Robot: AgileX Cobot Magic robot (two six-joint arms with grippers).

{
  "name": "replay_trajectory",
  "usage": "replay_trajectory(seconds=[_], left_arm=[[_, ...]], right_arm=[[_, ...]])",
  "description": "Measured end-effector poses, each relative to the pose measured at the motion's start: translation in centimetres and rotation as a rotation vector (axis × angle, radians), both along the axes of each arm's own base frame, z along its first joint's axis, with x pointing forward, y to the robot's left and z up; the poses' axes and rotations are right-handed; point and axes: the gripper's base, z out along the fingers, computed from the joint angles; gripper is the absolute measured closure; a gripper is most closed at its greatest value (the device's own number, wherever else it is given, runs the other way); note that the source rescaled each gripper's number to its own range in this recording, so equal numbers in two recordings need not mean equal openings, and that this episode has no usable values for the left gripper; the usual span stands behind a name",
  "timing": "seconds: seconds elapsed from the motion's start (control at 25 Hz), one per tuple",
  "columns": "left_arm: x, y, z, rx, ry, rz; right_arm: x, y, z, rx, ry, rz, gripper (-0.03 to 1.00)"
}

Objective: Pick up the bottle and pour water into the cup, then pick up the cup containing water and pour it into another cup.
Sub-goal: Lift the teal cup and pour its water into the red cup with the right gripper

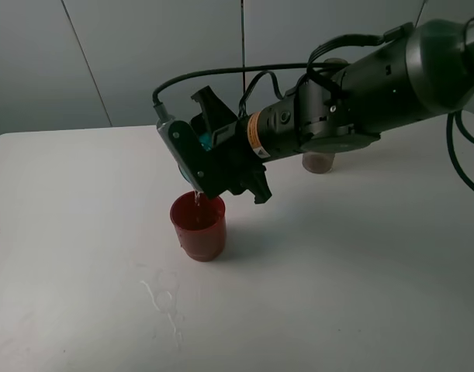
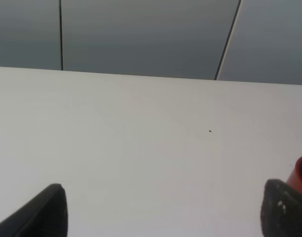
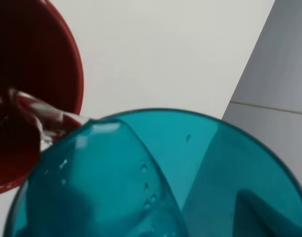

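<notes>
Right jaws (image 1: 199, 151) closed tight on the teal cup (image 3: 155, 177), gripped at the wall so the mouth stays free. Cup tipped well over, rim lowered toward the red cup (image 1: 198, 226) and held just above its opening, evidently so the stream drops inside rather than on the table (image 1: 337, 271). Thin thread of water (image 3: 39, 116) leaving the teal lip and falling into the red interior; some water left low in the tilted cup. Pouring into the second cup under way, probably near the end. Red cup upright, unsupported, light enough to be nudged if the teal rim touches it. Small spill (image 1: 163, 298) glistening on the table in front of the red cup. Bottle (image 1: 319, 161) parked upright farther back, mostly hidden behind the right arm, out of the pouring path. Left jaws (image 2: 160, 210) spread wide, holding nothing, low over bare table beside the red cup, clear of the work.
</notes>
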Motion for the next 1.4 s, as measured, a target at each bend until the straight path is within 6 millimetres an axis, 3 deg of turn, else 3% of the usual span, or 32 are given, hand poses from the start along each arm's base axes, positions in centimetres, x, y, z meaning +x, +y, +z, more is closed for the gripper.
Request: replay_trajectory(seconds=[1.4], left_arm=[[0.0,0.0,0.0,0.0,0.0,0.0]], right_arm=[[0.4,0.7,1.0,-0.137,-0.272,0.248,0.88]])
